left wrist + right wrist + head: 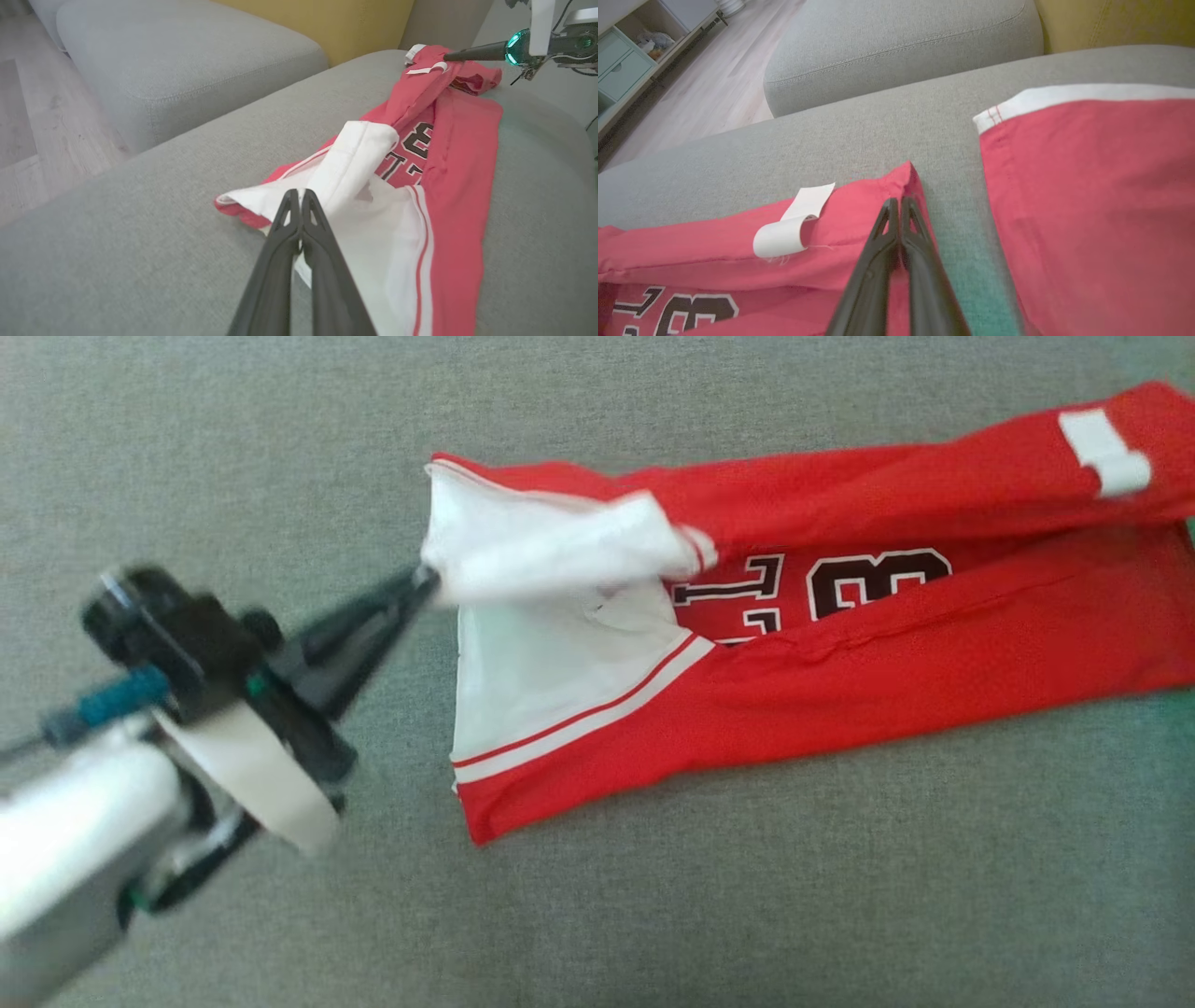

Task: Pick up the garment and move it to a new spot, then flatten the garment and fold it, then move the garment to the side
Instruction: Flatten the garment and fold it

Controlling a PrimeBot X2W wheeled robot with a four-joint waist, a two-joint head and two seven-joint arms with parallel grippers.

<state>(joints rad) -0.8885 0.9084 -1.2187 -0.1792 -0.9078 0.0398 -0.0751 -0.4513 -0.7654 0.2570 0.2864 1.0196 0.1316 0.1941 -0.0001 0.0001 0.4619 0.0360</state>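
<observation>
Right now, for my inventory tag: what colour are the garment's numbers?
Black numbers with white outlines on the red garment; head view shows them best.

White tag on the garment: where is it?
Head view: the white tag sits upper right on the far fold of the red garment; right wrist view: just left of the right gripper.

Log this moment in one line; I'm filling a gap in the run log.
left gripper: shut on garment, white end | right gripper: shut on its red corner | garment: long fold on grey cushion
</observation>
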